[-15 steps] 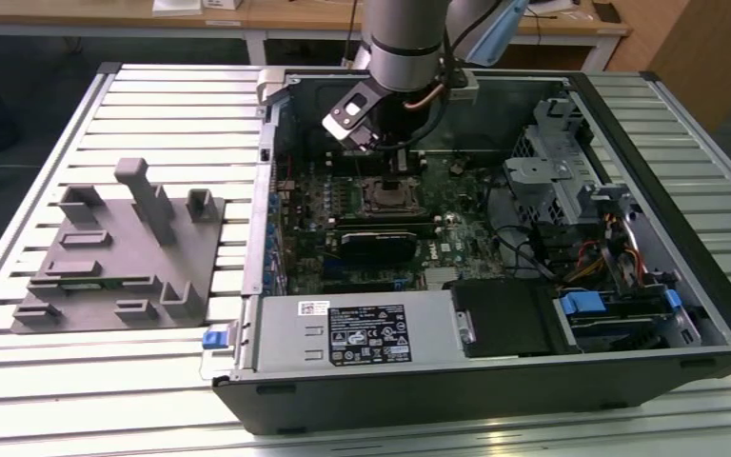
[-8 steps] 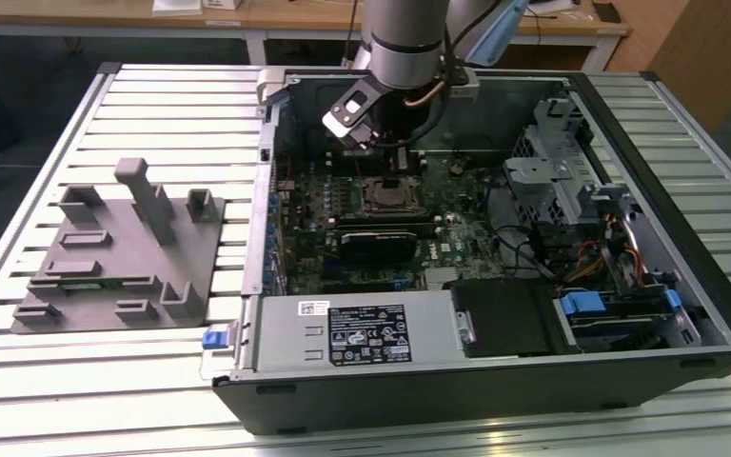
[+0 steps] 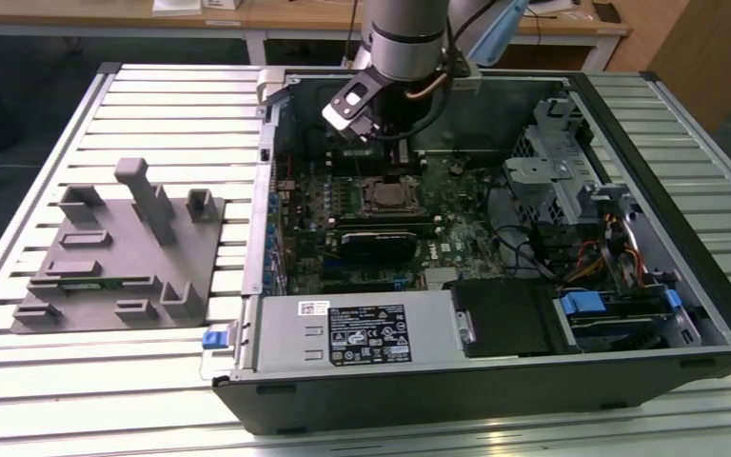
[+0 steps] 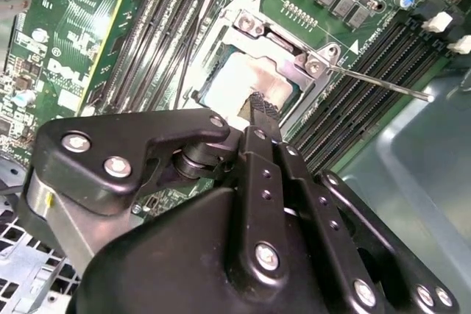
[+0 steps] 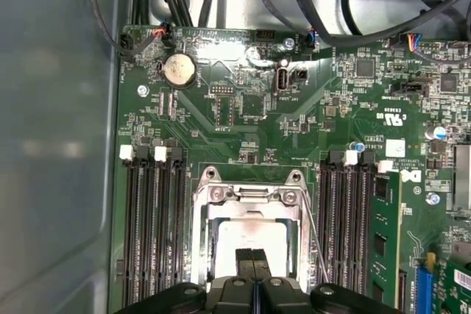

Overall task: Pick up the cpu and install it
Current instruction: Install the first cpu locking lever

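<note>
The cpu (image 5: 234,239) lies in the socket (image 5: 250,195) under the hand (image 5: 252,257), fingertips closed.

Cpu (image 5: 254,237) in socket (image 5: 254,195) inside case (image 3: 467,390); hand (image 5: 252,259) just above cpu.

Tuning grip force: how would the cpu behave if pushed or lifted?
The cpu looks thin, flat and rigid: probably stiff, light, won't roll. Its smooth pale metal top may be slippery. Seated inside the socket frame, it likely resists sideways pushes.

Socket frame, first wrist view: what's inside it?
The cpu, pale top up, lies inside the socket frame. The gripper, fingers shut, covers part of it; whatever lies beneath the cpu is hidden.
</note>
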